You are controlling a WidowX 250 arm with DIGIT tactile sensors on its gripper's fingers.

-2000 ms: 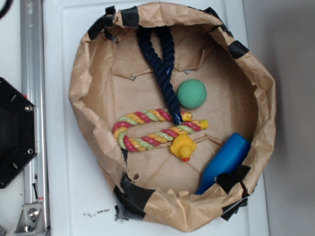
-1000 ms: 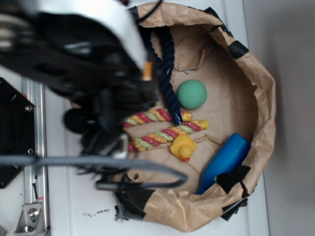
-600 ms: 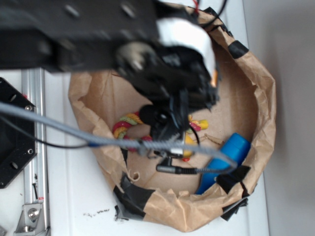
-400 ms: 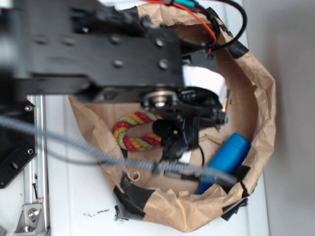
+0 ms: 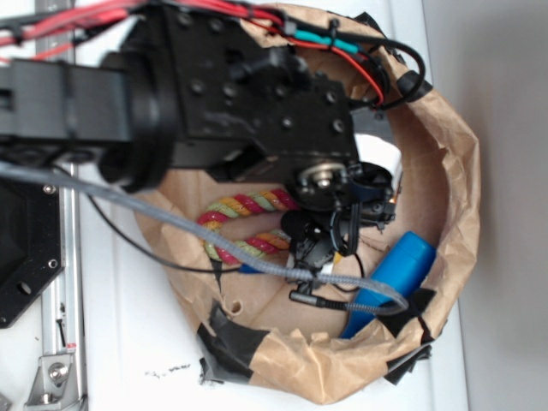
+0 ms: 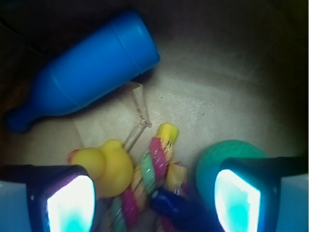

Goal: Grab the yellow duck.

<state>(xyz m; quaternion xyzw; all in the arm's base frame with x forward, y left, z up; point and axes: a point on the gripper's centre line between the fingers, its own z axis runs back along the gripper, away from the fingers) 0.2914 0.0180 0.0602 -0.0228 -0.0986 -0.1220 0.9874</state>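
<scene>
In the wrist view the yellow duck [image 6: 108,166] lies on the paper floor just right of my left finger [image 6: 67,203], its orange-red beak pointing left. My gripper [image 6: 154,205] is open, its right finger [image 6: 239,200] in front of the green ball [image 6: 217,157]. The braided rope [image 6: 154,169] and the end of a dark blue rope [image 6: 174,205] lie between the fingers. In the exterior view my arm [image 5: 248,103] covers the duck; the gripper [image 5: 330,240] hangs low inside the paper-lined bowl [image 5: 454,171].
A blue plastic bottle [image 6: 84,67] lies beyond the duck; it also shows in the exterior view [image 5: 390,278] against the bowl's right wall. The braided rope's loop [image 5: 235,227] shows left of the gripper. A metal rail [image 5: 60,300] runs along the left.
My arm has swung in from the left over the bowl and come down above the duck, which it now hides in the exterior view along with the green ball.
</scene>
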